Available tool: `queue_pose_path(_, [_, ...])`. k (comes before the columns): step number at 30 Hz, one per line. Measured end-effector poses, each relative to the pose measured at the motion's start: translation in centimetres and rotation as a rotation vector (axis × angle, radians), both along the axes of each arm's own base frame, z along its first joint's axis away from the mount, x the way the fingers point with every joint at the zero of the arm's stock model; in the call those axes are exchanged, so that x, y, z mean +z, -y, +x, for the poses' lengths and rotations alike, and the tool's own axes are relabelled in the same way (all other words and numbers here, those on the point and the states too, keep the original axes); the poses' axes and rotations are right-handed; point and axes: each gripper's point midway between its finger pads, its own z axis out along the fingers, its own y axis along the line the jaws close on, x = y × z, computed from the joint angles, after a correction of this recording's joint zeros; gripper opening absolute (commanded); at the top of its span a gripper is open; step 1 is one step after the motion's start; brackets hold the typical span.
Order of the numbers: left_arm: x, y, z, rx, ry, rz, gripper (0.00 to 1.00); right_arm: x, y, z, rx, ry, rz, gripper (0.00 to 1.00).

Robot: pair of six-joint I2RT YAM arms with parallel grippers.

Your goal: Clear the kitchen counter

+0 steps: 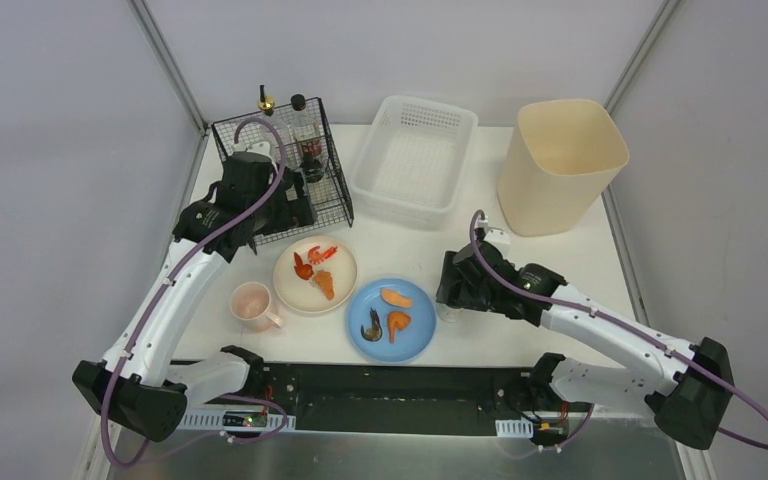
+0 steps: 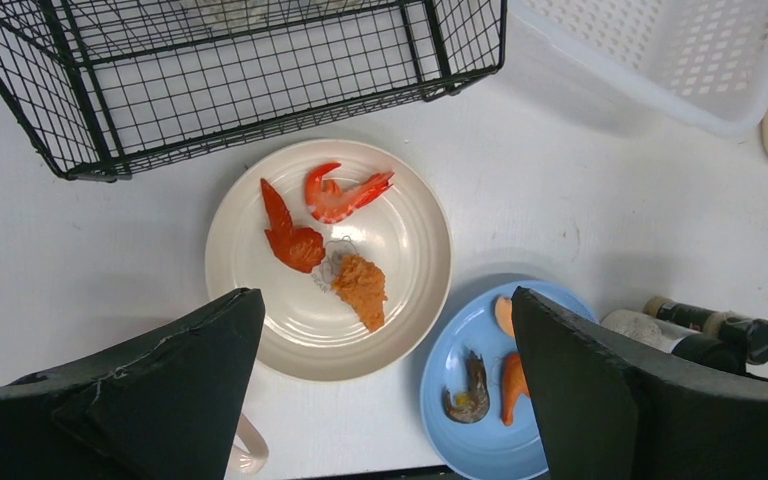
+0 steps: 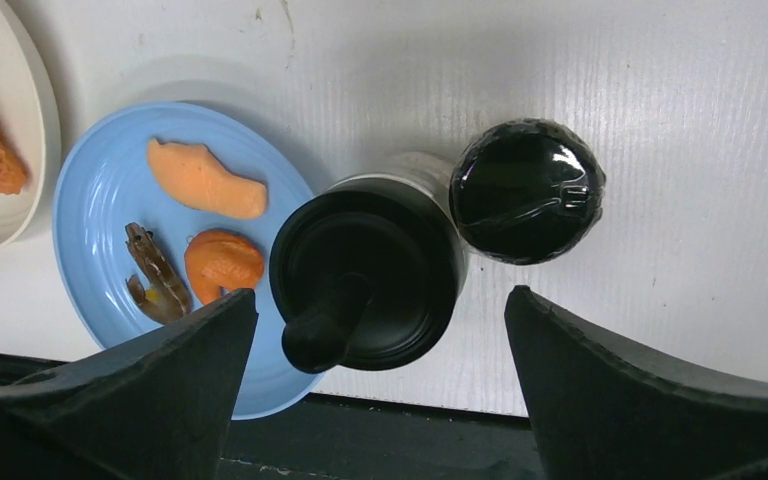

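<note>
Both arms are over the bench (image 1: 415,250), which carries plenty, so the clearing is far from done. The right gripper (image 3: 380,295) hangs with its jaws spread wide and nothing between them. Directly beneath it stands a black-lidded jar (image 3: 365,265) with a knob on top, and a black-capped bottle (image 3: 528,190) touches the jar on the side toward the right finger. Out past the left finger lies a blue plate (image 3: 100,230) with food pieces on it. This reads as the approach to a pick, with the jar the likelier target since it sits nearer the centre line. The next move calls for a straight descent and a close on the jar alone. The bottle is pressed against it, so one finger must slip into a very tight spot or it may topple the neighbour. Over on the other side, the left gripper (image 2: 385,320) is also open and empty. It hovers over a cream plate (image 2: 410,260) holding a shrimp (image 2: 345,195) and other bits. A black wire basket (image 2: 260,100) sits just ahead of its fingers, and a pink mug (image 1: 252,303) is near its left finger. A white perforated basket (image 1: 407,207) and a beige bin (image 1: 560,190) wait farther ahead, likely the drop-off spots.
</note>
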Motion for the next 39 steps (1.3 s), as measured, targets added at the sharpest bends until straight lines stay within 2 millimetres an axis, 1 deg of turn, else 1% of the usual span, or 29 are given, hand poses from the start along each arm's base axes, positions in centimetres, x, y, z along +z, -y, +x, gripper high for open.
queue_pose_path(4, [-0.9,-0.1,-0.4,-0.003,-0.020,0.009,0.99,-0.5,-0.2,0.1,-0.001,-0.010,-0.019,0.99])
queue_pose_path(8, [-1.2,-0.2,-0.8,-0.009,-0.025,0.007,0.99,-0.6,-0.5,0.4,0.002,-0.011,-0.038,0.99])
queue_pose_path(14, [-0.9,-0.4,-1.7,-0.021,-0.001,0.002,0.99,-0.3,-1.2,1.1,0.003,0.007,-0.071,0.95])
queue_pose_path(18, [-1.7,-0.8,-2.5,-0.030,-0.013,0.018,0.99,-0.6,-1.4,1.1,0.013,0.012,-0.109,0.90])
queue_pose_path(23, [-2.5,-1.0,-3.0,-0.037,-0.033,0.032,0.99,-1.2,-0.8,1.0,0.013,0.012,-0.170,0.80])
queue_pose_path(29, [-2.8,-1.3,-3.8,-0.044,-0.027,0.038,0.99,-1.2,-0.5,1.0,0.008,0.017,-0.198,0.60])
queue_pose_path(34, [-2.5,-1.4,-4.1,-0.045,-0.016,0.035,0.99,-1.1,-0.8,1.3,0.004,0.014,-0.211,0.38])
queue_pose_path(35, [-2.5,-1.4,-4.2,-0.045,-0.016,0.035,0.99,-1.0,-0.8,1.3,0.004,0.013,-0.212,0.35])
queue_pose_path(36, [-2.7,-1.5,-4.3,-0.046,-0.018,0.036,0.99,-1.0,-0.9,1.4,0.005,0.013,-0.211,0.33])
queue_pose_path(39, [-3.1,-1.6,-4.5,-0.048,-0.027,0.041,0.99,-0.6,-1.2,1.5,0.006,0.015,-0.206,0.30])
